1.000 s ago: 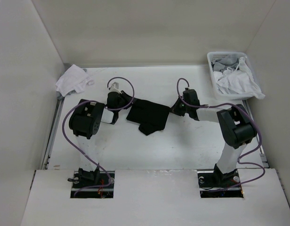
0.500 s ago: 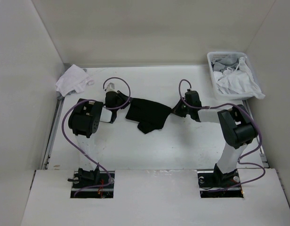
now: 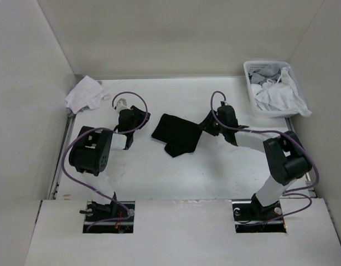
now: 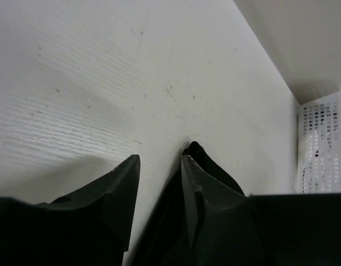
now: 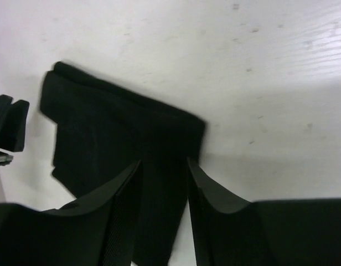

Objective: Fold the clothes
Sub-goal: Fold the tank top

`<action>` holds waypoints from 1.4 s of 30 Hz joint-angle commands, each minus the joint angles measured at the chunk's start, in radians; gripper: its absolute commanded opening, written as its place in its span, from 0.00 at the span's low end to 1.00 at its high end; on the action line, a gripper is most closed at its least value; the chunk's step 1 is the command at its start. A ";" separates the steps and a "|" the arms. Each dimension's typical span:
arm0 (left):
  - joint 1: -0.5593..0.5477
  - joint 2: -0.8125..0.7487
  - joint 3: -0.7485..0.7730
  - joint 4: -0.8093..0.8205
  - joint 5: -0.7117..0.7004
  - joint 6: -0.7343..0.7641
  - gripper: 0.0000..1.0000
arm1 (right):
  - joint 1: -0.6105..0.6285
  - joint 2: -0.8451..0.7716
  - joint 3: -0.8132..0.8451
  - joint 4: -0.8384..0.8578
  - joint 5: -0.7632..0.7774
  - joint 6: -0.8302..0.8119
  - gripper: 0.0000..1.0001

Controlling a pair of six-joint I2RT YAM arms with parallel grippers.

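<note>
The clothes, a black T-shirt (image 3: 177,134), lie as a folded dark heap in the middle of the white table (image 3: 159,172). My left gripper (image 3: 144,118) stands just off the shirt's left edge. In the left wrist view that gripper (image 4: 158,162) is open, with bare table between the tips and black fabric (image 4: 199,155) behind the right finger. My right gripper (image 3: 204,126) is at the shirt's right edge. Seen from the right wrist, it (image 5: 164,164) is open above the shirt (image 5: 109,130), and dark fabric lies under the gap, unpinched.
A white plastic basket (image 3: 249,71) with white and grey garments stands at the back right, and also shows in the left wrist view as a basket (image 4: 323,144). A small white cloth bundle (image 3: 84,94) lies at the back left. White walls close in the table.
Both grippers have opened and let go of the shirt, which now rests on the table. The left arm has drawn back to the left, away from the fabric.
</note>
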 commanded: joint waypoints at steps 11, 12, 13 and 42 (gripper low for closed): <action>-0.317 -0.081 0.062 -0.068 -0.033 0.081 0.21 | 0.216 -0.095 -0.042 0.009 0.104 0.009 0.09; -0.311 -0.060 0.071 -0.058 -0.027 0.070 0.21 | 0.222 -0.084 -0.044 0.018 0.101 0.015 0.08; -0.299 -0.041 0.080 -0.043 -0.024 0.065 0.21 | 0.228 -0.072 -0.048 0.032 0.099 0.019 0.07; -0.164 -0.263 -0.146 0.103 0.009 0.011 0.52 | 0.222 -0.403 -0.160 0.037 0.068 -0.064 0.54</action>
